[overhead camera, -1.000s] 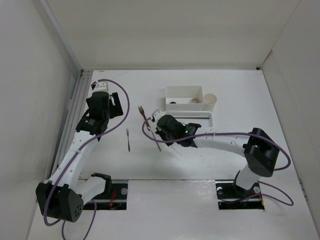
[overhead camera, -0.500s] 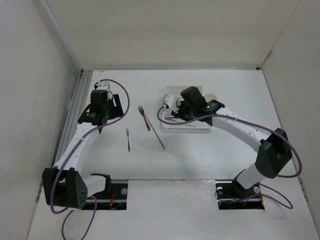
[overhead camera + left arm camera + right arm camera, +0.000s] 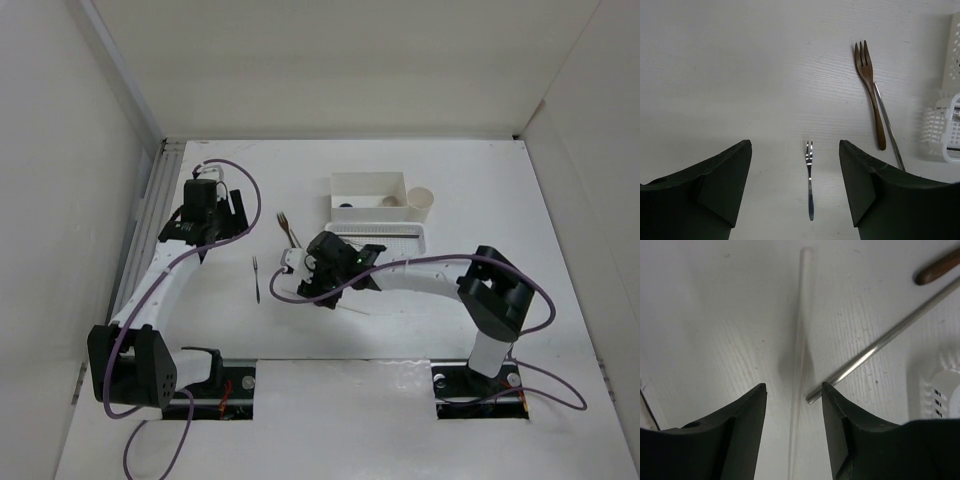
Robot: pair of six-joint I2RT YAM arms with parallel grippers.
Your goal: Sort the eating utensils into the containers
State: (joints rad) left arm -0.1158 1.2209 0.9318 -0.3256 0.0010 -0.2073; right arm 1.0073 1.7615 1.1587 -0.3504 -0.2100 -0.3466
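Back from the basket, the right gripper hangs spread open, gripping nothing, over a pale chopstick flat on the table — its long axis runs straight ahead between the fingers. Just beside it a silvery chopstick slants toward a brown fork. Well apart, the left gripper hovers open above a small silvery fork.
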